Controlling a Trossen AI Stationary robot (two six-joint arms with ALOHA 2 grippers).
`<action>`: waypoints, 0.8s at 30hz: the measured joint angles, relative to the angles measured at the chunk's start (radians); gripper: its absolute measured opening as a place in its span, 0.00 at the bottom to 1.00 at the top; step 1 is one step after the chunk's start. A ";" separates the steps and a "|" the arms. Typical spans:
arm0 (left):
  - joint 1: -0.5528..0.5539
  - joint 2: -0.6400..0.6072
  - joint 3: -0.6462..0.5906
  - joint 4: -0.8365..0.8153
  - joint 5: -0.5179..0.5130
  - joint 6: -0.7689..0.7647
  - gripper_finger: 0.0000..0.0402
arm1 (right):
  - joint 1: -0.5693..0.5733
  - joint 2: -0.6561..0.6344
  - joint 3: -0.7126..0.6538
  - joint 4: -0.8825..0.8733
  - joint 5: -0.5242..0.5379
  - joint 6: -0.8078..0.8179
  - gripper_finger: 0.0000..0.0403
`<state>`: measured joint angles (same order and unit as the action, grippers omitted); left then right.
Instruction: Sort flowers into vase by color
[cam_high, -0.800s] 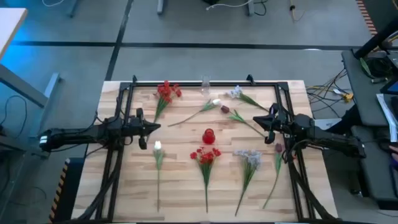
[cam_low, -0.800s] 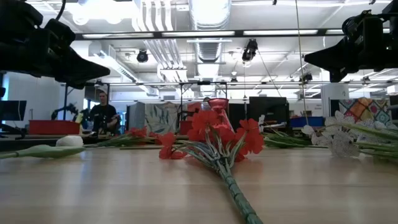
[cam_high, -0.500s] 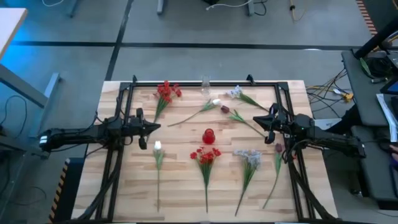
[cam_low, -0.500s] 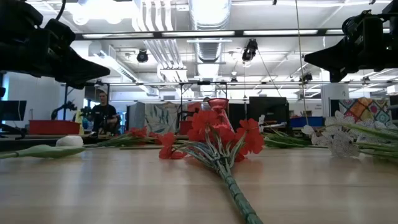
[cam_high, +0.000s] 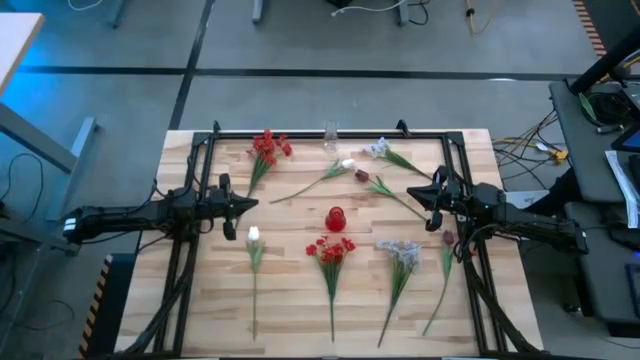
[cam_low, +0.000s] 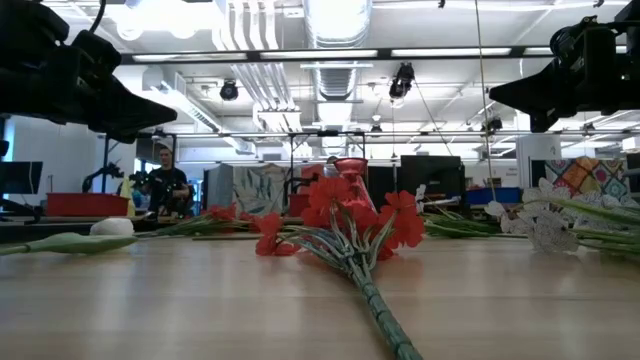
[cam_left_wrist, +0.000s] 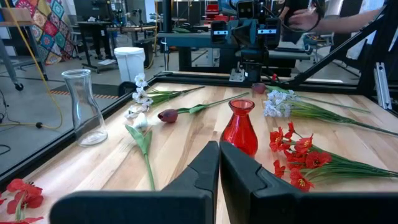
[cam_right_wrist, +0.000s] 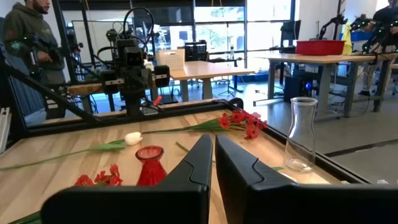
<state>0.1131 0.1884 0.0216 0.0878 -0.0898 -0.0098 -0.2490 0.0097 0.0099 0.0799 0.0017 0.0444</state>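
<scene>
High view: we log eight loose flowers, spread singly so each can be picked alone, none in a vase yet.
Small red glass vase (cam_high: 335, 217): one, table centre, presumably for reds.
Clear glass carafe vase (cam_high: 329, 134): one, far edge.
Red cluster flowers (cam_high: 331, 250): two, the other (cam_high: 267, 148) at far left.
White tulip buds (cam_high: 253, 236): two.
Dark maroon buds (cam_high: 362, 176): two.
Pale blue-white clusters (cam_high: 401, 253): two.
Left gripper (cam_high: 247, 205): fingers together, empty, waiting at the left edge.
Right gripper (cam_high: 419, 192): fingers together, empty, right edge.
</scene>
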 joint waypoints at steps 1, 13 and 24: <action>0.000 0.000 0.000 0.000 0.000 0.000 0.00 | 0.000 0.000 0.000 0.000 0.000 0.000 0.03; 0.000 0.000 0.000 0.000 0.000 0.000 0.00 | 0.000 0.000 0.000 0.000 0.000 0.000 0.03; 0.001 0.000 0.000 0.000 -0.017 0.050 0.00 | 0.000 0.000 0.000 0.000 0.000 0.000 0.03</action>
<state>0.1138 0.1886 0.0219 0.0879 -0.1068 0.0398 -0.2490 0.0098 0.0099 0.0799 0.0019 0.0444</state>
